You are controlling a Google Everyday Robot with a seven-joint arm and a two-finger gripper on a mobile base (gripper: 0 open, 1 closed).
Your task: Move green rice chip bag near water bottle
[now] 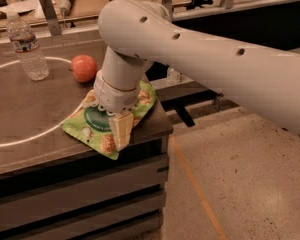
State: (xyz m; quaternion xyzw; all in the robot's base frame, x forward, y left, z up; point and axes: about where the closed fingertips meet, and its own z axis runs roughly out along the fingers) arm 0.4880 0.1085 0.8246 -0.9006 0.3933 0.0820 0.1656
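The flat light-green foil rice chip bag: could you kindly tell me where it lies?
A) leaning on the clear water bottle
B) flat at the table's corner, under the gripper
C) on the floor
B: the light-green foil rice chip bag lies flat at the dark table's corner with the gripper down on it, well apart from the clear ribbed plastic water bottle.

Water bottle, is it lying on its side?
No, the water bottle stands upright, left of the green rice chip bag under the gripper.
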